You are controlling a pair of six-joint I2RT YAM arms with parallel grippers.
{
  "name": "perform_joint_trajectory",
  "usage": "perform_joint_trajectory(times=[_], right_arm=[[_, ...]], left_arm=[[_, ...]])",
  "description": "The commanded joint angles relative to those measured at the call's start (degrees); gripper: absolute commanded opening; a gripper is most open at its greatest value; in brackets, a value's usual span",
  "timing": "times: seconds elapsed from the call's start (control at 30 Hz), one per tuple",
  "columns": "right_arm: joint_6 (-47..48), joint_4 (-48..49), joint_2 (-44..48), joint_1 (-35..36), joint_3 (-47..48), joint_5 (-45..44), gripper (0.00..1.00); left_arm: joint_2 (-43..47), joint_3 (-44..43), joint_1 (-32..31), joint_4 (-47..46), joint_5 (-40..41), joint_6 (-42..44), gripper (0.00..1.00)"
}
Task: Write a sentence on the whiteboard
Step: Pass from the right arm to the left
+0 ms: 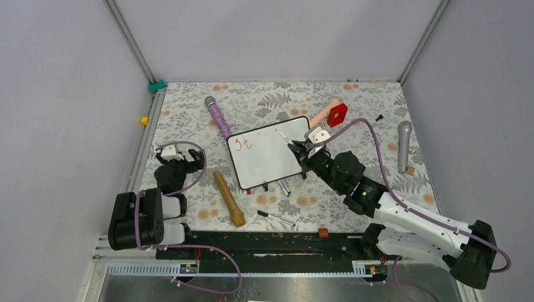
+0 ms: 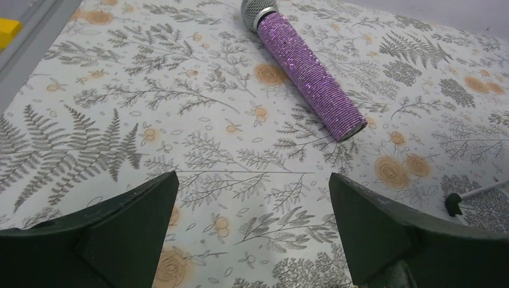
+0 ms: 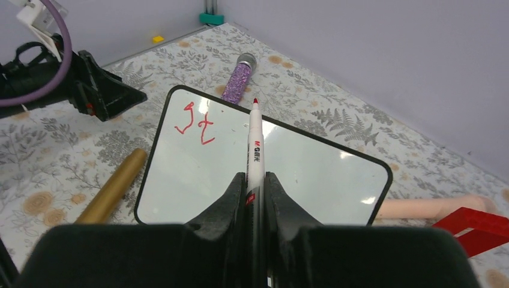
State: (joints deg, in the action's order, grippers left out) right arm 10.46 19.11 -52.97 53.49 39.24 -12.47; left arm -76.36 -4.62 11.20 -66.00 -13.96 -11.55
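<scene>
The whiteboard (image 1: 271, 165) lies flat in the middle of the tabletop (image 1: 189, 116), slightly askew. The sentence (image 3: 195, 125) is barely begun: only two red letters, apparently "st", sit near the board's left end. I judge the writing step to be at an early stage.

The right claw (image 3: 255, 183) is pinching a red marker (image 3: 254, 141) over the board; I cannot tell whether the tip touches. The next move probably calls for setting the tip down just right of those letters.

The left claw (image 2: 252, 180) is spread wide and holds nothing, well apart from the board. Its wrist view shows a purple microphone (image 2: 306, 66) but no writing. The overhead view shows both arms, and the right wrist view gives the letters most clearly.
</scene>
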Motion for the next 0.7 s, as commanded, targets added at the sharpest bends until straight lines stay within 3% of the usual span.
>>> perform_joint_trajectory(times=[0.0,0.23,0.5,0.67], right_arm=[[-5.9,9.0,-0.4,-0.2,-2.0,0.6,0.0],[-5.9,7.1,1.9,-1.7,-4.9,-3.2,0.0],[-6.3,-8.4,0.3,-2.6,-1.3,-12.2,0.0],[-8.4,-16.1,-1.5,-2.5,5.0,-12.0,0.0]], left_arm=[[-1.4,-0.2,-5.1,-12.5,11.1,2.2,0.99],[-0.5,-7.1,-13.7,1.8,29.4,5.2,0.99],[-0.7,-8.1,-14.5,3.6,31.2,5.4,0.99],[-0.7,-8.2,-14.5,3.5,31.1,5.4,0.99]])
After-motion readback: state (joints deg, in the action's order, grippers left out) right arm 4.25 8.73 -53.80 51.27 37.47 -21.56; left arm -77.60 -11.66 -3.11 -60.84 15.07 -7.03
